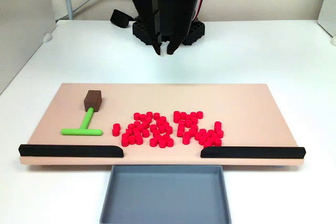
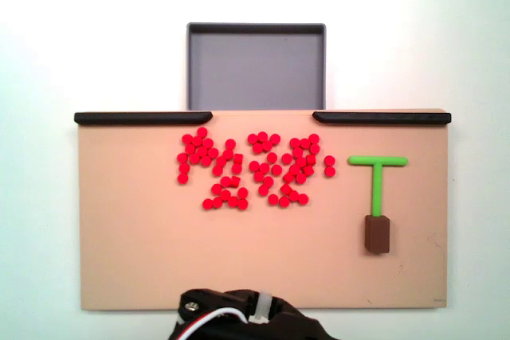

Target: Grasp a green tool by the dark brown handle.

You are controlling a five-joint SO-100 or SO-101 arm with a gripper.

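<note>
Front fixed view, left to right. One green T-shaped tool (image 1: 83,126) lay flat, left part of tan board (image 1: 252,103); dark brown handle (image 1: 93,100), cube-shaped, at stem's upper end. Pile of red cylinders (image 1: 168,128) at centre, too many to count. Two black strips (image 1: 71,151) lined near edge. One grey tray (image 1: 165,195) below. Hand (image 1: 163,52) hung top centre above white surface (image 1: 294,51), fingertips nearly together, holding nothing.

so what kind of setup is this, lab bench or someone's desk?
Probably a purpose-built tabletop test rig. A plain white table carries a tan flat board edged by black strips, scattered small red cylinders, and a grey plastic tray at the gap.
</note>
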